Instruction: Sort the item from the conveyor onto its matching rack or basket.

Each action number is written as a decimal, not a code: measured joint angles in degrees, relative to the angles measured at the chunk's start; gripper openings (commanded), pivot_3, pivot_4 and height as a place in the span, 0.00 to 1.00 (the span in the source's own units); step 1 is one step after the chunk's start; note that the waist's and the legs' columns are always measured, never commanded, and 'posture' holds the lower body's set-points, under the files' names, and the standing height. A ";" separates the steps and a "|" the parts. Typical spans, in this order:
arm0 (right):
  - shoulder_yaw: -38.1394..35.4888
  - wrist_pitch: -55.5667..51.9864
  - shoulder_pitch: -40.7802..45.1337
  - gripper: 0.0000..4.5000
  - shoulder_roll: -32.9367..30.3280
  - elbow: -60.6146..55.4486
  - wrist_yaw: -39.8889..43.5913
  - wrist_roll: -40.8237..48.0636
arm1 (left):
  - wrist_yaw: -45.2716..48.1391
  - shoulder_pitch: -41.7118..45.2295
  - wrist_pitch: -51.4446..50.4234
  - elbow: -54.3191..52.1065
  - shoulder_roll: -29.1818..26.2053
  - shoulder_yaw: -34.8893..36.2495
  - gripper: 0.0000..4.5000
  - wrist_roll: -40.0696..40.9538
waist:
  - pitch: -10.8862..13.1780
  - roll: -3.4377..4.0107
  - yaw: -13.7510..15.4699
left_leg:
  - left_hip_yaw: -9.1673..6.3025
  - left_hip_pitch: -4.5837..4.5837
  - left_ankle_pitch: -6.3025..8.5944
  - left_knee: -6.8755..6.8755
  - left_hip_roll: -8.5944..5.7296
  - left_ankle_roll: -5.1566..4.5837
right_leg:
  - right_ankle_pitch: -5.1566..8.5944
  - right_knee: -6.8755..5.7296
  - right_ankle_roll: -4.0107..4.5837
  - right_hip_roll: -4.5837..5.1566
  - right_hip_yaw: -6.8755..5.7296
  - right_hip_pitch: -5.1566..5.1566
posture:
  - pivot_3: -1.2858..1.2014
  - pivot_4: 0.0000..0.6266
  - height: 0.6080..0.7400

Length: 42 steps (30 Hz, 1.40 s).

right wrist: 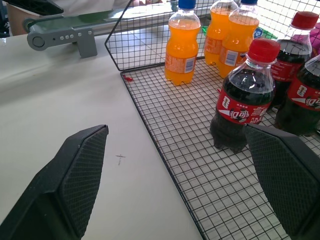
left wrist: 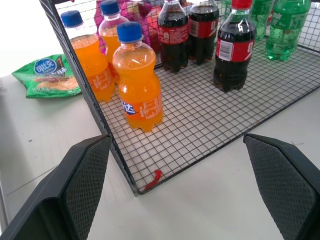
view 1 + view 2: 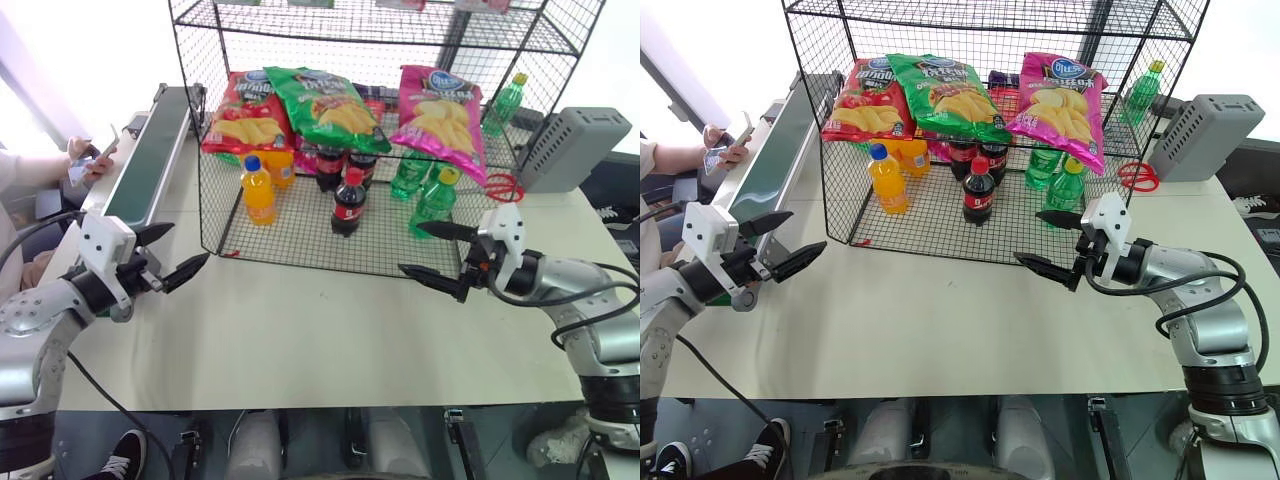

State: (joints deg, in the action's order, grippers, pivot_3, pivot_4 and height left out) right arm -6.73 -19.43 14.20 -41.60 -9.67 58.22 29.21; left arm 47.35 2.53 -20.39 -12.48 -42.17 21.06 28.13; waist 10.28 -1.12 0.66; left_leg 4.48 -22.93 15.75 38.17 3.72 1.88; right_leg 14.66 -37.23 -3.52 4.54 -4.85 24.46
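Note:
The item, a magenta-pink crisp bag (image 3: 440, 115), lies tilted on the middle tier of the black wire rack (image 3: 290, 240), at its right end. The dark-green conveyor (image 3: 150, 160) runs along the table's left side. My left gripper (image 3: 187, 244) hovers open above the table between the conveyor and the rack's front left corner, holding nothing. On the other side, my right gripper (image 3: 411, 248) stands open and holds nothing, just in front of the rack's bottom tier. Each wrist view looks between wide-spread fingers (image 2: 85, 175) (image 1: 80, 165) at the bottles on that tier.
A red crisp bag (image 3: 248, 112) and a green one (image 3: 325, 105) lie beside the pink bag. Orange (image 3: 258, 190), cola (image 3: 347, 203) and green bottles (image 3: 432, 200) stand below. A grey box (image 3: 570, 148) sits at the right. A person's hand (image 3: 88, 160) holds a phone by the conveyor.

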 measured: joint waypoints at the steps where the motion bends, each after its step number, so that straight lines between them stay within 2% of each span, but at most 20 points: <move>1: 0.11 0.15 0.09 1.00 0.00 0.05 0.05 -0.30 | 0.02 0.00 -0.02 0.01 -0.03 0.00 1.00 -0.02 | 0.00 0.00 -0.01 | 0.00 0.00 0.00 0.00 0.00 0.00 | 0.00 0.00 0.00 0.00 0.00 0.00 | 0.52 0.24 1.00; 11: 0.25 0.52 0.85 1.00 0.09 1.30 0.09 -0.78 | 1.48 0.21 0.49 0.27 -1.69 -0.10 1.00 -0.46 | 0.00 0.00 -0.04 | 0.00 0.01 0.00 0.00 0.00 0.00 | 0.00 -0.01 0.00 0.00 0.00 0.00 | 0.52 0.24 1.00; 42: 0.79 3.53 0.88 1.00 0.07 3.71 1.60 -4.13 | 4.98 1.08 5.95 2.88 -1.32 -0.64 1.00 -1.99 | 0.00 0.01 -0.04 | 0.02 0.02 0.00 0.00 0.00 0.00 | 0.00 -0.02 0.00 0.00 0.00 0.00 | 0.52 0.24 1.00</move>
State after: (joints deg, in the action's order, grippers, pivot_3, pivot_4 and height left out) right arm -5.95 -15.90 15.08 -41.53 -5.96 59.82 25.08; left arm 52.33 3.61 -14.43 -9.60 -43.49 20.43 26.14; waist 10.28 -1.11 0.62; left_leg 4.50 -22.91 15.75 38.17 3.72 1.88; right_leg 14.66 -37.25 -3.52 4.55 -4.85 24.46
